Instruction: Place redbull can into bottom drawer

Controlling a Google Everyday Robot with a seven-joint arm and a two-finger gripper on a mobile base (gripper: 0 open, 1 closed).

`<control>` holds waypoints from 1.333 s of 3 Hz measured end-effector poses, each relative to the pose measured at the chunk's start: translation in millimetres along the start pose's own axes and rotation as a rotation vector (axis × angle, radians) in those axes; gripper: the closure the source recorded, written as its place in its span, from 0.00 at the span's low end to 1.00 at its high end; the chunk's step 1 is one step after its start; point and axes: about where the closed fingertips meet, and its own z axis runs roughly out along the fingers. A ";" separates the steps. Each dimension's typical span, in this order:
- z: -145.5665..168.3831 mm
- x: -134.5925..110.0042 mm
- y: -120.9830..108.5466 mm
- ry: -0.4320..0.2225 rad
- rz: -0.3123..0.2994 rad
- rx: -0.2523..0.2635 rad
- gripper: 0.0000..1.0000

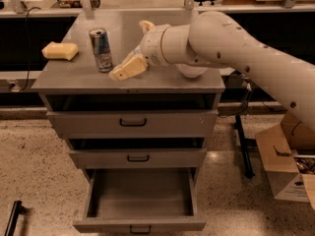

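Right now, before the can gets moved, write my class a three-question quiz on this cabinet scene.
1. True or false: the redbull can is already inside the bottom drawer.
2. The gripper is: A) beside the can, over the cabinet top; B) inside a drawer; C) on the floor.
3. Fill in: the drawer pulled out farthest is the ___ one.
Key: 1 false, it stands on the cabinet top; 2 A; 3 bottom.
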 end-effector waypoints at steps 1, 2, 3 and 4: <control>16.9 -18.4 -8.9 -0.108 0.040 0.050 0.00; 37.9 -30.0 -15.2 -0.162 0.076 0.036 0.00; 64.8 -42.6 -19.8 -0.160 0.096 -0.016 0.00; 87.7 -33.1 -29.2 -0.139 0.149 -0.037 0.00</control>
